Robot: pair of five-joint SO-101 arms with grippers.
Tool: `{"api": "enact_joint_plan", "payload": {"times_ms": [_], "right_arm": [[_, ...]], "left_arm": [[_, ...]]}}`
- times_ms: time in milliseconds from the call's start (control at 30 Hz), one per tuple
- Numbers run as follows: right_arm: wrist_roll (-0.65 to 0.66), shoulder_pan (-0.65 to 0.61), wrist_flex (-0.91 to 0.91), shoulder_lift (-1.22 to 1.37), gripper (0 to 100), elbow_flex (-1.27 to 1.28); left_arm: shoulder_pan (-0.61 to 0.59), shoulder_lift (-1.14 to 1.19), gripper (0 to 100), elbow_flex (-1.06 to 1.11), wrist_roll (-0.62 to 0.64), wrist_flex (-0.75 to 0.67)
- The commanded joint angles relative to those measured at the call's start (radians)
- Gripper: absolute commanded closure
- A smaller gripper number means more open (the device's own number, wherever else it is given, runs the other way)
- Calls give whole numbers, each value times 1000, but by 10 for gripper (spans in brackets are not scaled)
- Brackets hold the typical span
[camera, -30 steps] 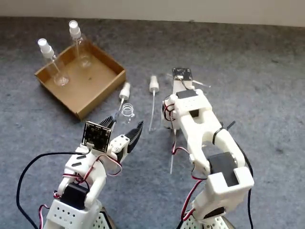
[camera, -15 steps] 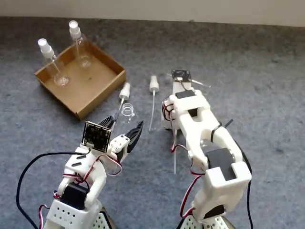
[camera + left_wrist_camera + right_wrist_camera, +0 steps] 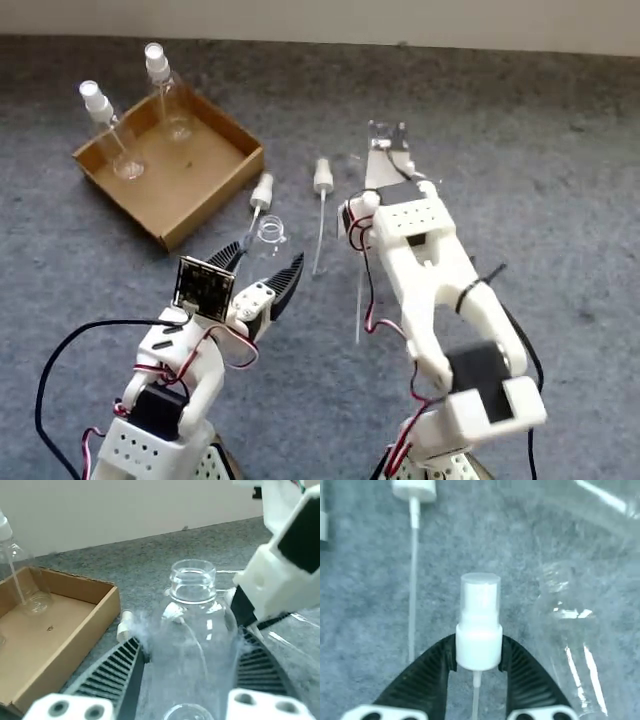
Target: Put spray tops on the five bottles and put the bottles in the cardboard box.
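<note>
The left hand (image 3: 264, 257) clamps its ribbed fingers around the body of an open bottle (image 3: 268, 232). It holds the bottle upright above the grey counter (image 3: 560, 200) with the bare neck facing up, apparently so that a top can go straight in. The right hand (image 3: 478, 642), fingers closed to a narrow gap, grips a white spray top (image 3: 479, 625) by its collar. The cap stands clear above the fingers and the thin tube trails below, a hold that seems meant to leave the tube free for threading into the neck. From above, that tube shows beside the right arm, near the bottle but apart from it.

A loose top (image 3: 263, 188) lies just beside the cardboard box (image 3: 215, 200), and a second loose top (image 3: 322, 177) lies a little further right, both within easy reach for the bottles to come. Two capped bottles (image 3: 110, 135) stand upright inside the box at the far left of the counter. What looks like another clear bottle (image 3: 570, 605) lies on its side near the right hand. By this count, two of the five are done and the third waits for its top.
</note>
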Motion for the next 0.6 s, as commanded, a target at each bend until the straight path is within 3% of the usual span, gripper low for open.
{"api": "enact_joint_plan", "payload": {"times_ms": [0, 367, 567], "right_arm": [[-3, 13, -16, -202, 965, -48], [2, 59, 56, -615, 964, -47], [81, 58, 105, -797, 964, -45]], "left_arm": [[73, -18, 853, 22, 6, -25], [163, -16, 853, 22, 5, 5], [214, -16, 853, 22, 5, 29]]}}
